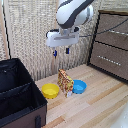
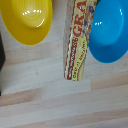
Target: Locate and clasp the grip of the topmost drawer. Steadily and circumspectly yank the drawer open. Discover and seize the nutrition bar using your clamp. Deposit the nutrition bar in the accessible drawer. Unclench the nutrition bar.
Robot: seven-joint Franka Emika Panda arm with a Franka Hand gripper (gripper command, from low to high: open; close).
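The nutrition bar (image 1: 65, 82) is a yellow-orange speckled packet standing upright on the wooden table between two bowls. In the wrist view the nutrition bar (image 2: 77, 42) shows from above with red lettering. My clamp (image 1: 61, 53) hangs well above the bar, open, its two blue-tipped fingers apart with nothing between them. None of the clamp's fingers show in the wrist view. The topmost drawer (image 1: 114, 27) of the dark brown dresser is at the exterior view's right, with a silver bar handle (image 1: 118, 31). I cannot tell whether it is pulled out.
A yellow bowl (image 1: 50, 90) (image 2: 27, 20) and a blue bowl (image 1: 78, 87) (image 2: 107, 30) flank the bar. A black fabric bin (image 1: 17, 95) stands at the exterior view's left. A like drawer (image 1: 110, 60) sits below the topmost one. A woven screen backs the table.
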